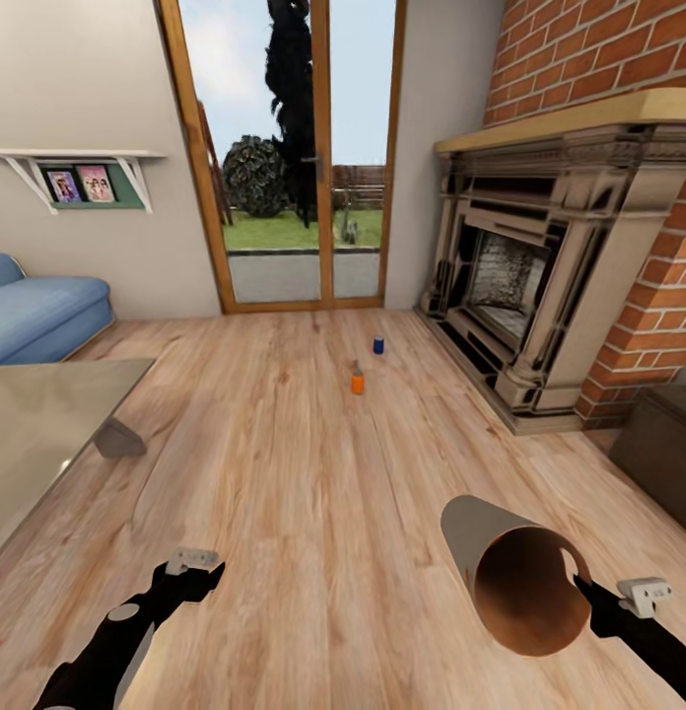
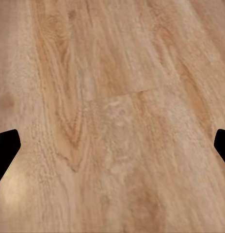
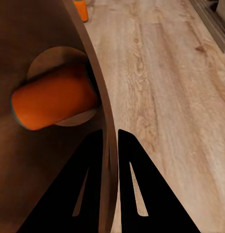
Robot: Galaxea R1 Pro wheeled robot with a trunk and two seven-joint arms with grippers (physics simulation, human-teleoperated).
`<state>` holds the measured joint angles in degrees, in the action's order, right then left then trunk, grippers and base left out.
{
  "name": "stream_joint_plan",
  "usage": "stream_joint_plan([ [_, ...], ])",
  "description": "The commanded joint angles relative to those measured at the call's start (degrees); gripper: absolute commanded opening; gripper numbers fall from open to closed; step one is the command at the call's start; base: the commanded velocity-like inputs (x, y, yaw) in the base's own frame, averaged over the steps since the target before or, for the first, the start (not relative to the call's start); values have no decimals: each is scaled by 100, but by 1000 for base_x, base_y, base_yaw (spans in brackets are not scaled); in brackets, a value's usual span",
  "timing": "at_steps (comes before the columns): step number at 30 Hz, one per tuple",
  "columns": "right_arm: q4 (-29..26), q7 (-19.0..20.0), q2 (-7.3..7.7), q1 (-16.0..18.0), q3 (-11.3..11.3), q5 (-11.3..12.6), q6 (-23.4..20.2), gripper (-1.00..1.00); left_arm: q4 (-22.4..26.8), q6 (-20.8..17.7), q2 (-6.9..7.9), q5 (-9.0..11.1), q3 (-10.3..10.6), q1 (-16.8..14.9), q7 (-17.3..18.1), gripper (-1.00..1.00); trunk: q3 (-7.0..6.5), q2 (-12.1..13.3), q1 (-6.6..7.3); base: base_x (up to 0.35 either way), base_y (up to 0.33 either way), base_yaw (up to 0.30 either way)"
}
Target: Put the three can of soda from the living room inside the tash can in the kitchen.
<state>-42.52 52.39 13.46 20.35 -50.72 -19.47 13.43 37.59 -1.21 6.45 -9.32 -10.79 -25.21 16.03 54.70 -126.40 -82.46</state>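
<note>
I count three soda cans: one orange can (image 3: 54, 99) lying inside the bin (image 1: 486, 537) clamped in my right gripper (image 3: 111, 141), plus a second orange can (image 1: 357, 380) and one dark blue can (image 1: 378, 344) standing on the floor well ahead of both grippers. There is one bin, and two grippers, counting the left gripper (image 1: 190, 567). Beyond those I see one sofa (image 1: 42, 311), one glass-topped table (image 1: 37, 434), one fireplace (image 1: 540, 266) and two framed photos (image 1: 80, 184) on the one wall shelf (image 1: 77, 156).
</note>
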Motion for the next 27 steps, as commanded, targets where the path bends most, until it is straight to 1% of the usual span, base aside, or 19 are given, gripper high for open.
stream_joint_plan([
  [1,-7,45,-1,4,-9,46,-1,-100,-4,12,-1,2,1,0,-3,100,-1,0,0,328,0,0],
  [8,-2,43,-6,4,-8,17,25,-100,-20,173,-11,-6,6,0,-24,100,-1,0,0,328,27,0],
  [17,-2,43,-3,4,-12,31,27,-100,-23,212,-12,-16,9,0,-29,100,-13,0,0,328,89,-98],
  [27,-2,43,-2,4,-18,34,28,-100,-24,217,-12,-28,15,-1,-41,100,-15,0,0,328,101,-15],
])
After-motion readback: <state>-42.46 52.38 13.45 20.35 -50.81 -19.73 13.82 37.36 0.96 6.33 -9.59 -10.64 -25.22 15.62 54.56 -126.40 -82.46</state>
